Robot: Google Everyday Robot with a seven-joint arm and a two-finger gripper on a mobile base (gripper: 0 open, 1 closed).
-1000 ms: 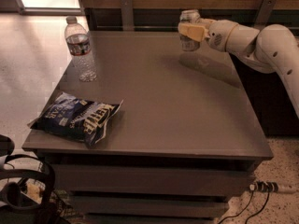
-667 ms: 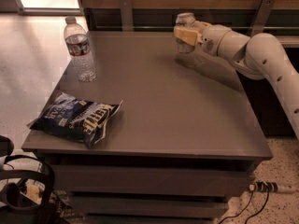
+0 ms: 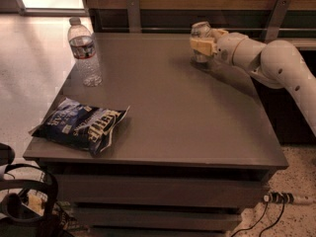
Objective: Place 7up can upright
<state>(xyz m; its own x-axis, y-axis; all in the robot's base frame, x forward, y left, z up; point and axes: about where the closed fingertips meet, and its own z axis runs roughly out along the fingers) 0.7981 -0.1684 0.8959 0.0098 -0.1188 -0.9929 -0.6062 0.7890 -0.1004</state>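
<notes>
The 7up can stands upright in my gripper at the far right part of the grey table. Its silver top shows above the tan fingers, which cover most of the label. The can's base is at or just above the table top; I cannot tell whether it touches. The gripper is shut on the can, and my white arm reaches in from the right.
A clear water bottle stands upright at the far left of the table. A blue chip bag lies at the front left. A wood-panelled wall with metal brackets runs behind. Cables lie on the floor at the right.
My gripper has moved down with the can, lowering it towards the table top at nearly the same spot.
</notes>
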